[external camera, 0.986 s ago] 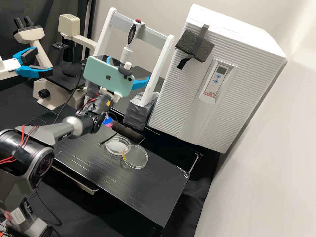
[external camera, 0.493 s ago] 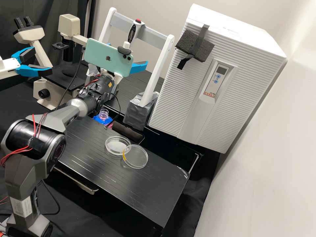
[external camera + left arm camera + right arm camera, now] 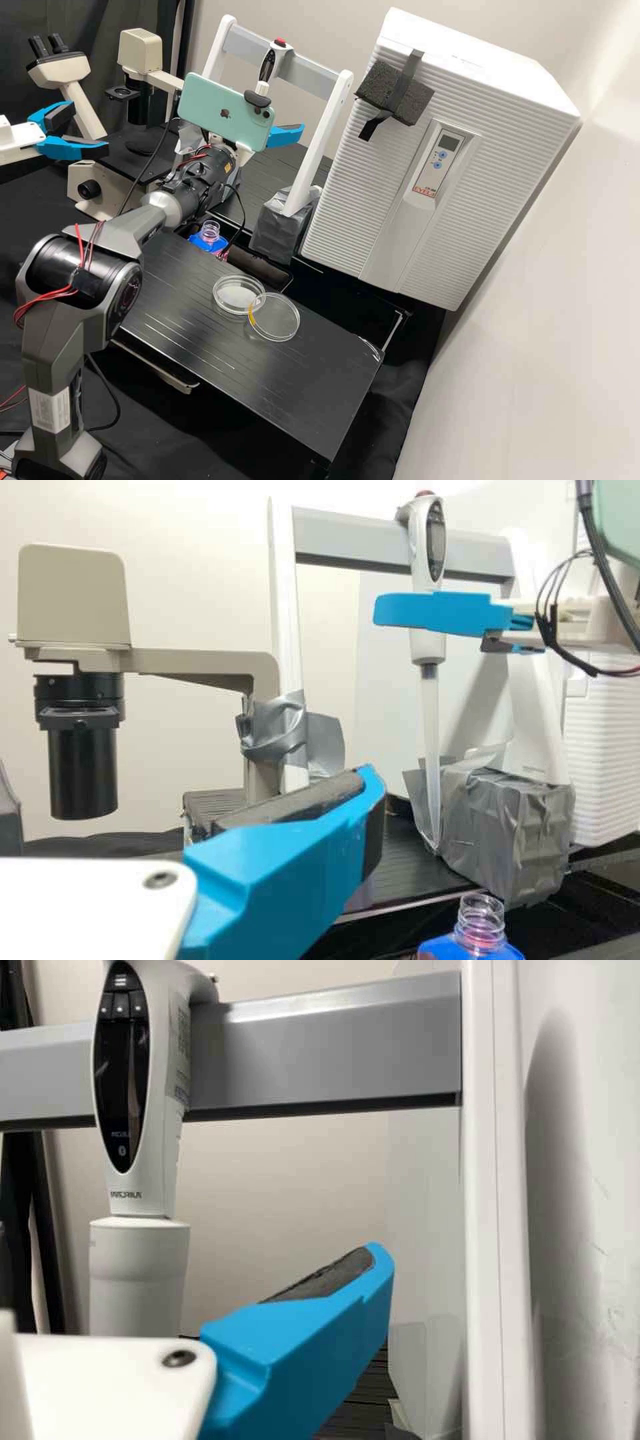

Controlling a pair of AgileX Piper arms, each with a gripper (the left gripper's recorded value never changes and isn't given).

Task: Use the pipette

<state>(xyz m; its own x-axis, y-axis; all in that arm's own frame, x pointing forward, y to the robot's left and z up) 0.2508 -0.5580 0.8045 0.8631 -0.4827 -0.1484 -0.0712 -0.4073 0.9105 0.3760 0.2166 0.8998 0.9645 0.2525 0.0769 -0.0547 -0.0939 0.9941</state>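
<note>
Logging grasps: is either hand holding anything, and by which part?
Nothing is held. The right hand is open at the pipette hanging on its rack; the left hand is open, empty.

The phone on the right arm's wrist hides, in the high view, the pipette's lower body and all of the right gripper but one blue finger; the left gripper's body runs off that picture's edge. In the left wrist view the edge cuts off the bottle below its shoulder.
</note>
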